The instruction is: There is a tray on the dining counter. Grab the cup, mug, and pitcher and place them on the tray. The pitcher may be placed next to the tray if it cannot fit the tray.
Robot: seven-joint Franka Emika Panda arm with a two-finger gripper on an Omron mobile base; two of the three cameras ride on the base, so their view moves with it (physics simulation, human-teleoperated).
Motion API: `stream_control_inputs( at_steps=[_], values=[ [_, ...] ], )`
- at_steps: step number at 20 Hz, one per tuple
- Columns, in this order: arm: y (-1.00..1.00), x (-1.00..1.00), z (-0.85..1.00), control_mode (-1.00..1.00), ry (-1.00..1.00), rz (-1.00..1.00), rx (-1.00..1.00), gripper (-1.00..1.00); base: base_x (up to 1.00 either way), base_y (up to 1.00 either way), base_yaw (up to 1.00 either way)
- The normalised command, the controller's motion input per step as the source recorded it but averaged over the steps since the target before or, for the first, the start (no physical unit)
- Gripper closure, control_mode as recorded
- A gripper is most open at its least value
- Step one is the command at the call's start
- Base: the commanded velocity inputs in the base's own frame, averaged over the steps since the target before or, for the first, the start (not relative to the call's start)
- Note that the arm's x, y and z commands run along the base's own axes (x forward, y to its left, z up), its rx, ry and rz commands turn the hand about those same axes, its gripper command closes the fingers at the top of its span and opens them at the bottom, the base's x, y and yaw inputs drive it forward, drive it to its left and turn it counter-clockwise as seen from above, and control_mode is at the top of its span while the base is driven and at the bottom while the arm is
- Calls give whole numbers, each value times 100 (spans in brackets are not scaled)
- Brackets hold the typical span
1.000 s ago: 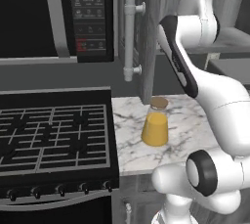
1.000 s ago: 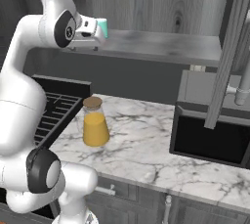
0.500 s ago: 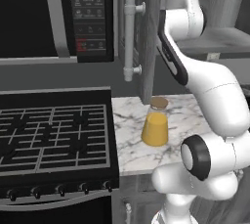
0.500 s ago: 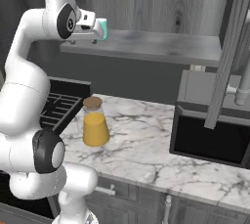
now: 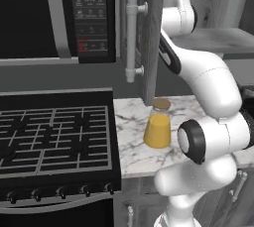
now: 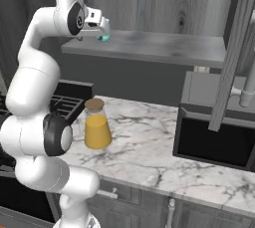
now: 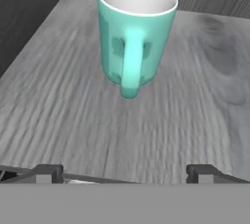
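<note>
Now your arm has swung up toward the shelf [image 6: 149, 48], so the pincer [image 7: 125, 171] hangs released, jaws wide, just short of the mug [image 7: 135, 30], handle facing it. Far below it, the pitcher [image 6: 96, 124] waits on the surface [image 6: 149, 147].

— Where's the mug [image 7: 135, 32]?
— Upright on the grey wooden shelf [image 6: 149, 49], teal, white inside, handle turned toward the camera.
— And the pitcher [image 6: 97, 125]?
— Below that shelf, standing on the marble counter [image 6: 149, 147], orange liquid inside, cork lid on.
</note>
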Motion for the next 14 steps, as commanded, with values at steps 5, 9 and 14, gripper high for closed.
stream_control_inputs(
  at_steps=[5, 9, 14],
  values=[
    [0, 39, 0, -100, 0, 0, 0, -100, 0, 0, 0],
    [0, 29, 0, -100, 0, 0, 0, -100, 0, 0, 0],
    [0, 26, 0, -100, 0, 0, 0, -100, 0, 0, 0]
  ],
)
